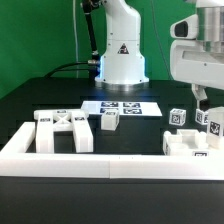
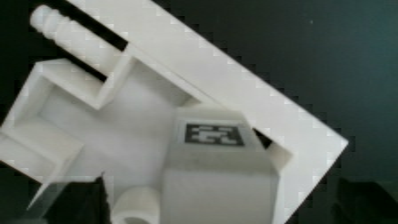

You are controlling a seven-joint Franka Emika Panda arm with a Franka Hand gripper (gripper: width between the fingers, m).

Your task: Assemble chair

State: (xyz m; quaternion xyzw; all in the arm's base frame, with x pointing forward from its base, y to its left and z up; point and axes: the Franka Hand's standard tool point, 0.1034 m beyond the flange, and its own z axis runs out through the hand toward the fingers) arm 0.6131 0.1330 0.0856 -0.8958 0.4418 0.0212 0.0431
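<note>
My gripper [image 1: 203, 100] hangs at the exterior view's right, just above white chair parts with tags [image 1: 211, 123]. A tagged post [image 1: 178, 118] stands beside them, and a blocky part [image 1: 186, 145] lies in front. The cross-braced frame [image 1: 62, 131] lies at the left, with a small tagged block [image 1: 109, 120] near the middle. The wrist view is filled by a large white chair part [image 2: 169, 100] seen very close. It has a flat panel, a tag [image 2: 215, 133] and round pegs [image 2: 71, 35]. My fingers do not show clearly, but they are opening and do not hold it.
A long low white border wall [image 1: 100, 160] runs along the front. The marker board [image 1: 122, 104] lies before the robot's base [image 1: 122, 60]. The table is black.
</note>
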